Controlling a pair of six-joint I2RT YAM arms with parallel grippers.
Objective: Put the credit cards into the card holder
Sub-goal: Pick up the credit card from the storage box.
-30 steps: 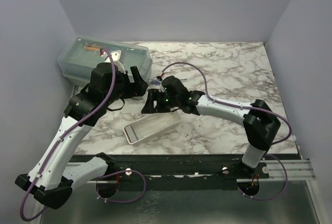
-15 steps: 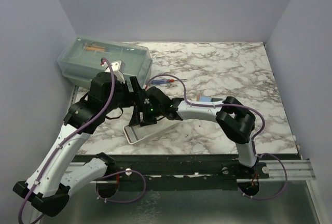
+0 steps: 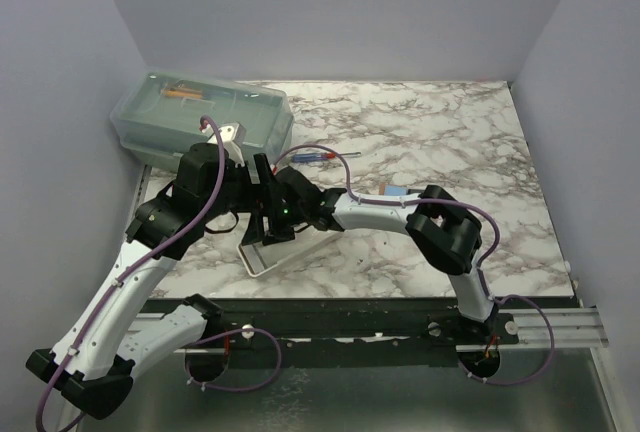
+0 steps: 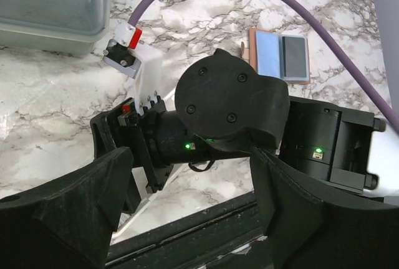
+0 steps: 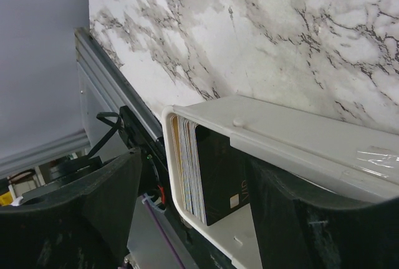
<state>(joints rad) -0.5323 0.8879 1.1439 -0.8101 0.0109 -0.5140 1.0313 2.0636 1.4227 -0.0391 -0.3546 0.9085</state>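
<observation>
The tan card holder (image 4: 254,53) lies open on the marble with one blue-grey credit card (image 4: 274,55) on it; from above the holder (image 3: 394,193) is right of centre. More credit cards (image 5: 198,169) stand as a stack in the left end of a white tray (image 5: 280,133), a black card facing out. My right gripper (image 5: 199,216) is open, its fingers on either side of that tray end, touching nothing that I can see. My left gripper (image 4: 187,219) is open and empty, hovering just behind the right wrist (image 4: 227,98).
A clear lidded plastic box (image 3: 200,117) stands at the back left. A blue-handled screwdriver (image 3: 312,156) lies behind the arms. The white tray (image 3: 256,260) sits near the table's front edge. The two arms are crowded close together at left centre.
My right arm swung left and toward the front edge, bringing its gripper over the tray's left end and uncovering the card holder. The left arm barely shifted.
</observation>
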